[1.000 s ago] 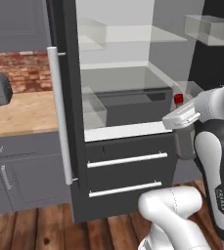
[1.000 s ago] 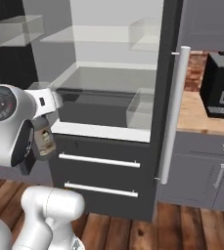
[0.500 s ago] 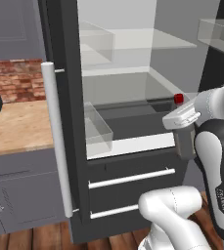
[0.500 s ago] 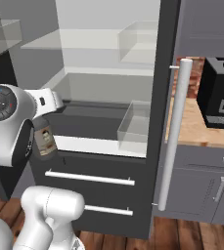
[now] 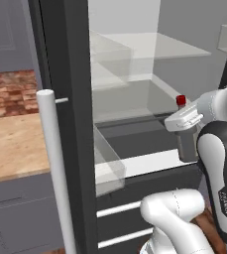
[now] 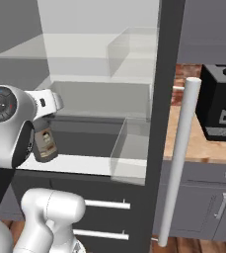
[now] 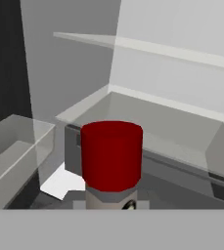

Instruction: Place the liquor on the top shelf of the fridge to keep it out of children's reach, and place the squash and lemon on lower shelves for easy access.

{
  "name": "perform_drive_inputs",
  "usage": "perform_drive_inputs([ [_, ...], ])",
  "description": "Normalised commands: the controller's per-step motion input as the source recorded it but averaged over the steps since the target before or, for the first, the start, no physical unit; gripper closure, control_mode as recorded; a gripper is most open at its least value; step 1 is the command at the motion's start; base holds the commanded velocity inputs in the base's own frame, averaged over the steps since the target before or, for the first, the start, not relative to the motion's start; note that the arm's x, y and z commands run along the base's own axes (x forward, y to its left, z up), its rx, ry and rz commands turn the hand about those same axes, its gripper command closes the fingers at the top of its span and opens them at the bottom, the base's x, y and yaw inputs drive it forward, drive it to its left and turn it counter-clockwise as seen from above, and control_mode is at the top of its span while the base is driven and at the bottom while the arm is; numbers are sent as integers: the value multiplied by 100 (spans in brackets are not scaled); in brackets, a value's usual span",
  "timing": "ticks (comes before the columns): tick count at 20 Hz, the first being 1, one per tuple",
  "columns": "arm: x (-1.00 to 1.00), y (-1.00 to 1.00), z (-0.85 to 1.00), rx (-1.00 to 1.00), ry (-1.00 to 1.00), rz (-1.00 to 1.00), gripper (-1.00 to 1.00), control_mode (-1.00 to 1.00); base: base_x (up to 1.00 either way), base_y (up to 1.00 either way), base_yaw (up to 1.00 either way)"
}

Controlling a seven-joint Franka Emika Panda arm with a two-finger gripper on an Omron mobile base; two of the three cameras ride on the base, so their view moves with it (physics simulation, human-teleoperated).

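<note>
The liquor [image 7: 111, 156] is standing upright inside the claw [image 6: 44, 143], which is clamping its body, red cap showing above. Ahead of the claw, the fridge [image 5: 68, 74] is standing open, its top shelf [image 7: 182, 51] sitting higher up.

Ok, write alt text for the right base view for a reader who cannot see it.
A white robot arm's gripper holds a small dark grey glass bottle with a pale label in front of an open fridge with clear glass shelves. To the right, a black coffee machine sits on a wooden counter above grey cabinets.
</note>
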Motion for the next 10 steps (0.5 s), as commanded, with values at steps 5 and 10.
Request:
perform_drive_inputs([
  [5, 0, 0, 0, 0, 0, 0, 100, 100, 55, 11, -13],
  [10, 14, 0, 0, 0, -9, -4, 100, -100, 19, 3, -4],
])
